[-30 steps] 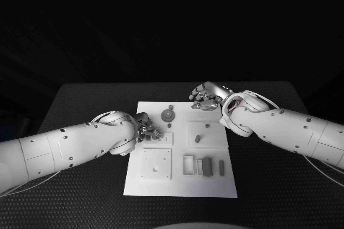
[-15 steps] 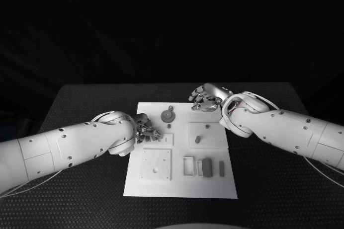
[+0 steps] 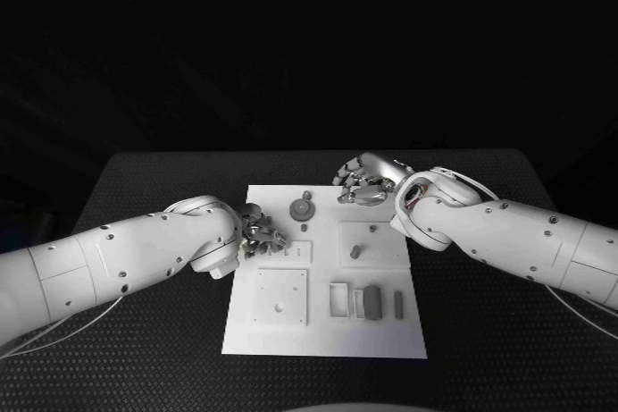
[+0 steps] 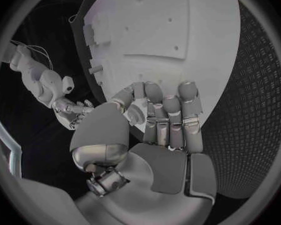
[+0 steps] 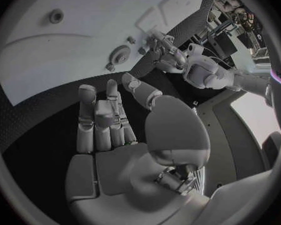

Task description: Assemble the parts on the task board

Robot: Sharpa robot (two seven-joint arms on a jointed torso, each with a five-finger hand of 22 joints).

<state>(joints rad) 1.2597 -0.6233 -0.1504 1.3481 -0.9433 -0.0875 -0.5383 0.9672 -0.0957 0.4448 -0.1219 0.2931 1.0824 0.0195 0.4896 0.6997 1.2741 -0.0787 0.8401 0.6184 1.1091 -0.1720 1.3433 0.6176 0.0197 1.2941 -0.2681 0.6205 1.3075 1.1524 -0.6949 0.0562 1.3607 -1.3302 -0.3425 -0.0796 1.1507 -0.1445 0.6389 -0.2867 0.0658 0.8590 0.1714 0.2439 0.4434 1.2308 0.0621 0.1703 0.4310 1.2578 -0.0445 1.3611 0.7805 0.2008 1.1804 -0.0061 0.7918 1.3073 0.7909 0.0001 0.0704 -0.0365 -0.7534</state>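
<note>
While both curled, empty robot hands (image 3: 262,233) (image 3: 364,179) flank the task board (image 3: 325,323), grey parts (image 3: 372,299) lie unobstructed.

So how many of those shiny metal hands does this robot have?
2. The left hand hovers over the task board's left edge; the right hand hovers over its far right corner. Neither visibly holds a part.

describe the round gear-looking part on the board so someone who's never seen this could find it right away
Start at the white task board in the middle of the black table and go to its far end. The round grey part lies there, between the left hand and the right hand. It is disc-shaped; the other grey parts are pegs, blocks and bars.
</note>
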